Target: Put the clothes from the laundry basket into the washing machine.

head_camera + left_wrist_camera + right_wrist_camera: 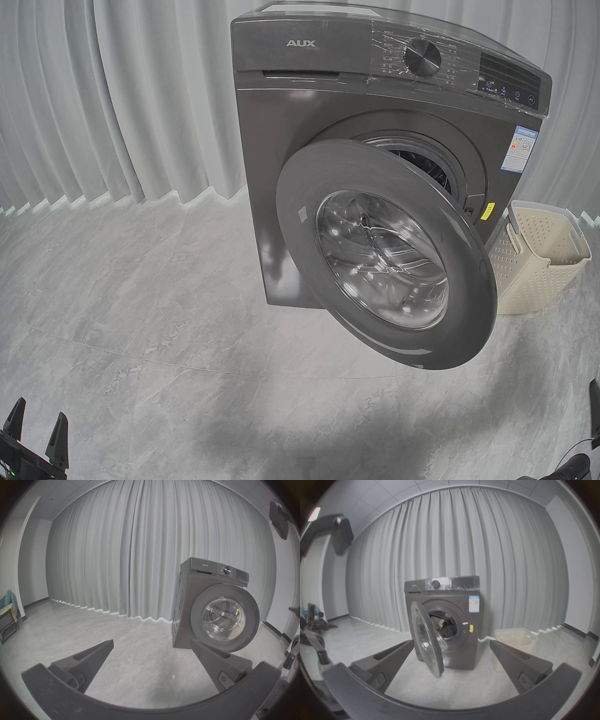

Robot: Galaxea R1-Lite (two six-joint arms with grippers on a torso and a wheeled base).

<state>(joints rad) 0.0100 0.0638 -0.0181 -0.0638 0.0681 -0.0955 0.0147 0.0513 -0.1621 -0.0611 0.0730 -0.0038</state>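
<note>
Washing machine (294,131) stands open on marbled floor (125,300), curtains (112,94) behind.

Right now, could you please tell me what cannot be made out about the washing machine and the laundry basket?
Drum, head view: mostly hidden behind the open door.
Drum contents, right wrist view: too small to identify.
Laundry basket, head view: its floor is hidden by its own wall, so whether it holds anything cannot be told.
</note>
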